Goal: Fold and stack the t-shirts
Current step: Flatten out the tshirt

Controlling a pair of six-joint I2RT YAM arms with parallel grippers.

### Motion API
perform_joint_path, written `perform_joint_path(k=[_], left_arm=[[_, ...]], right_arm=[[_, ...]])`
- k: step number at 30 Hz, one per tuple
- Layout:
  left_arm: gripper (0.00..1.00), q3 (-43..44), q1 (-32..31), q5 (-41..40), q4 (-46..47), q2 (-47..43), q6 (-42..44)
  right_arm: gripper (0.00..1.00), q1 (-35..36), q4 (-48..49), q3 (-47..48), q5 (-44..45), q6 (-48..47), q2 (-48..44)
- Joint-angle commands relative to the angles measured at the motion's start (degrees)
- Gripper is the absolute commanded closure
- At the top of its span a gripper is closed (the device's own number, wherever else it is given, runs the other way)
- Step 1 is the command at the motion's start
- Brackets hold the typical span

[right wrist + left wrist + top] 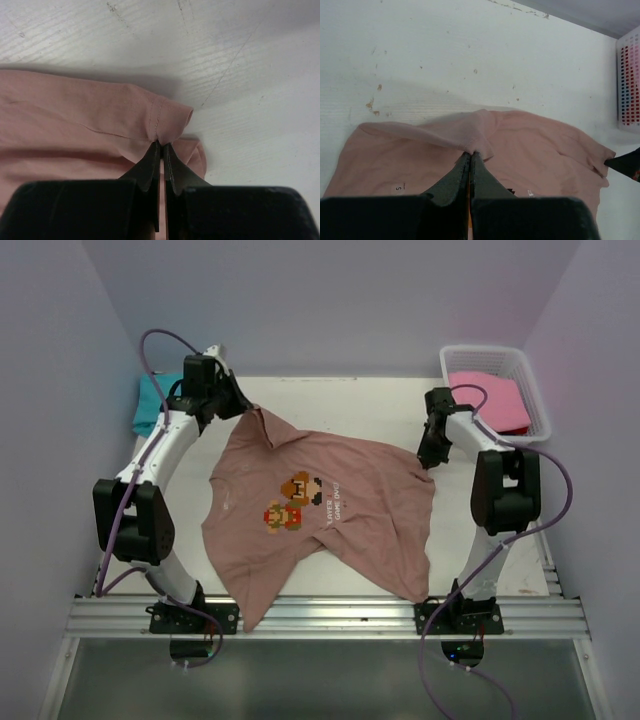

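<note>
The brown shirt [320, 515] lies spread on the table [370, 400] between the two arms, print side up, with some lumps and creases in it. The left gripper [471, 155] is shut tight on a small bunch of cloth at the shirt's far left corner. The right gripper [161, 144] is shut on a hemmed edge at the right side, which looks like a sleeve end. The teal shirt [152, 405] sits at the far left of the table, and the pink shirt [485, 390] lies in the basket [538, 405] at the far right. I think the fold has not begun yet. Each pinch holds only a little cloth, so a quick tug could pull the shirt free and let it drop in a heap. If one arm goes up faster than the other, the shirt could twist and fold crooked. The creases could get pressed into the fold if the cloth is not pulled flat first. The near corner of the shirt reaches the metal rail [520, 615] by the left arm's base, so it might snag there when the shirt is dragged.
</note>
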Motion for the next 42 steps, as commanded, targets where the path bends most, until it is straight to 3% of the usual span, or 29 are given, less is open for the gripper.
perform_joint_path(k=[1, 6, 12, 20, 27, 32, 34, 42], left_arm=[[1.00, -1.0, 0.9, 1.4, 0.9, -2.1, 0.4], [1.00, -1.8, 1.0, 1.6, 1.1, -2.5, 0.4], [1.00, -2.3, 1.6, 1.7, 1.2, -3.0, 0.4], [1.00, -2.7, 1.6, 1.9, 1.6, -2.8, 0.1], [1.00, -3.3, 1.6, 2.0, 1.8, -3.0, 0.1], [1.00, -3.5, 1.6, 1.9, 1.8, -3.1, 0.1], [1.00, -3.5, 1.6, 1.9, 1.8, -3.2, 0.1], [1.00, -3.8, 1.6, 1.8, 1.8, -3.2, 0.1]], right_arm=[[1.00, -0.1, 0.7, 2.4, -0.3, -0.3, 1.5], [1.00, -0.2, 1.0, 3.0, -0.4, -0.1, 5.0], [0.92, -0.2, 1.7, 2.4, -0.7, 0.1, 5.1], [0.92, -0.2, 1.1, 3.2, -0.4, 0.0, 4.2], [0.80, -0.2, 0.9, 3.7, -0.5, -0.3, 4.2], [0.86, -0.2, 0.9, 3.8, -0.6, -0.4, 5.0], [1.00, -0.2, 0.9, 3.9, -0.7, -0.4, 5.1], [1.00, -0.1, 0.6, 4.1, -0.5, -0.6, 3.4]])
